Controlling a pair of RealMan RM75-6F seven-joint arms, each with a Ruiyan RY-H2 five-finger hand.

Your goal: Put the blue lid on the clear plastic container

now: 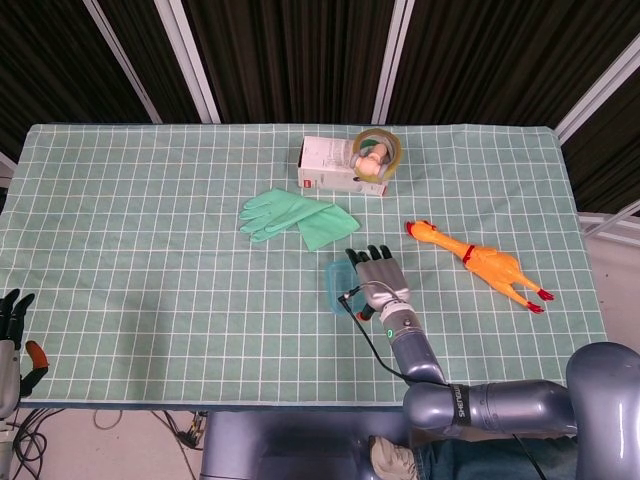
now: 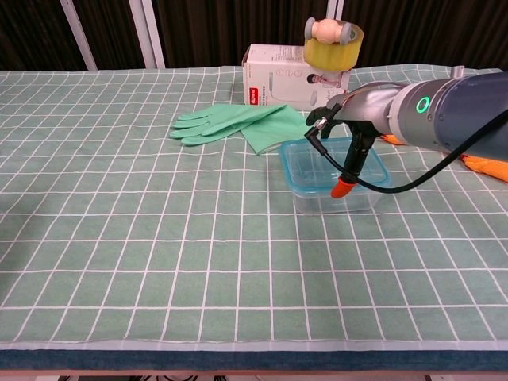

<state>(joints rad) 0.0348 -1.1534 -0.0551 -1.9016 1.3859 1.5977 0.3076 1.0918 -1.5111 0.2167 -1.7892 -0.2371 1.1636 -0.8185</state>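
On the table, which is covered with a green checked cloth, the right hand lies flat over the container, palm down. In the head view its dark fingers point toward the far edge, held straight and close side by side, and only the left edge of the lid shows beside the hand. In the chest view the blue-rimmed lid sits on top of the clear container, which stands near the middle of the table, just in front of the gloves. One orange-tipped finger hangs down in front of the container's near wall; whether it touches the plastic cannot be told. The hand seems to rest on the lid without gripping it, though the underside of the palm is hidden.

The left hand is at the near left corner, off the table edge, its dark fingers apart and holding nothing; an orange tip shows beside it.

A pair of green gloves lies flat behind the container, touching or just beside its far rim. Further back stands a white box with a roll of yellow tape flat on its right end and a small doll head inside the roll. A rubber chicken lies to the right of the hand, apart from it.
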